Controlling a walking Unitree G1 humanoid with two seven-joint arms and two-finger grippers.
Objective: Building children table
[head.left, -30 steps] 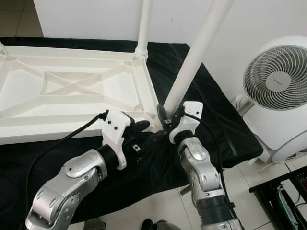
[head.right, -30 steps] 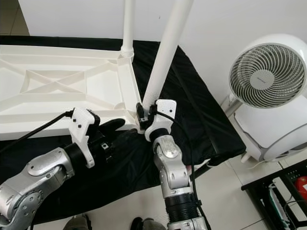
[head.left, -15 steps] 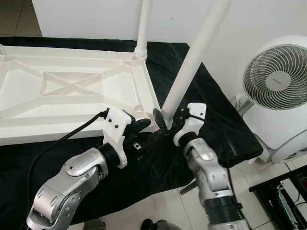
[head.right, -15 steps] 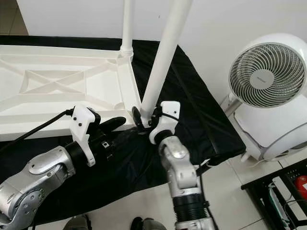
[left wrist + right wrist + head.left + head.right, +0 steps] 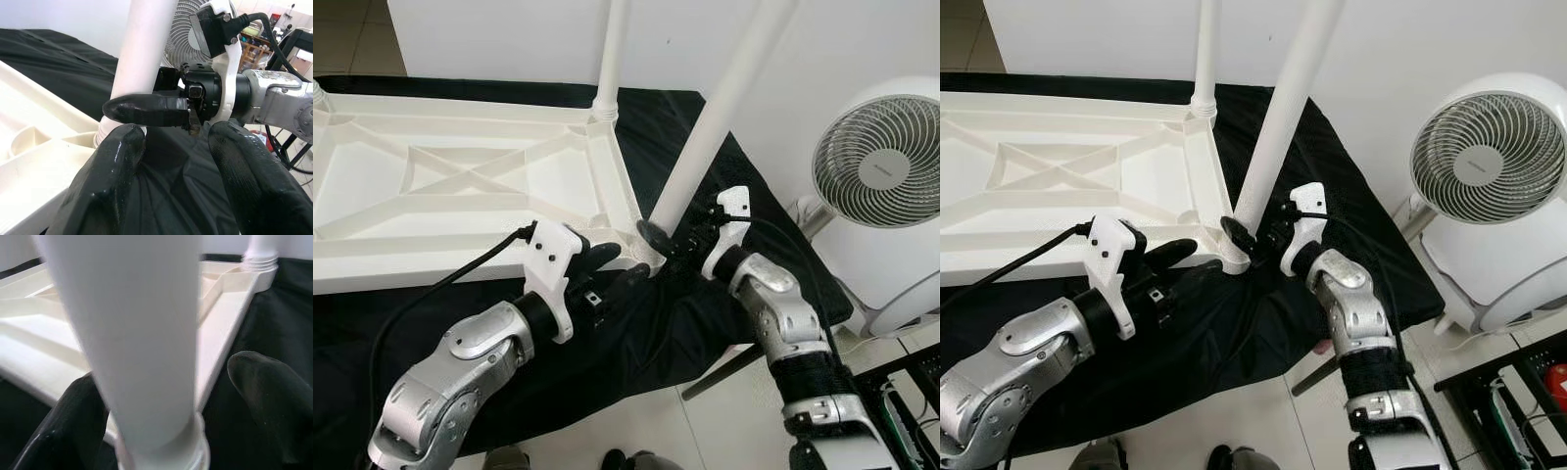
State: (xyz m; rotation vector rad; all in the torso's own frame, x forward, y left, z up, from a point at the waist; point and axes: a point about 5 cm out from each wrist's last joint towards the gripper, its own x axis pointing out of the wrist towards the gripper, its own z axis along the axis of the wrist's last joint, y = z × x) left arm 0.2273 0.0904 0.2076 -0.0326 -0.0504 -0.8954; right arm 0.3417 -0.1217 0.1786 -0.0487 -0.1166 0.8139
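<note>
White moulded-plastic tabletop (image 5: 460,186) is laid upside down on black cloth (image 5: 744,225), ribbed underside up. A smooth round leg (image 5: 720,108) is seated in its near corner socket. Right gripper (image 5: 671,238) straddles the leg base, fingers spread, not clamped. Left gripper (image 5: 612,269) is held open beside that corner.

Silver arms, black fingers, white camera brackets

Both arms are chunky brushed silver with ribbed black cuffs. The left gripper (image 5: 612,269) and right gripper (image 5: 668,238) each have two long, glossy black rubbery fingers (image 5: 115,171), a white wrist bracket with small dark screws, plus a black cable plugged in.
</note>
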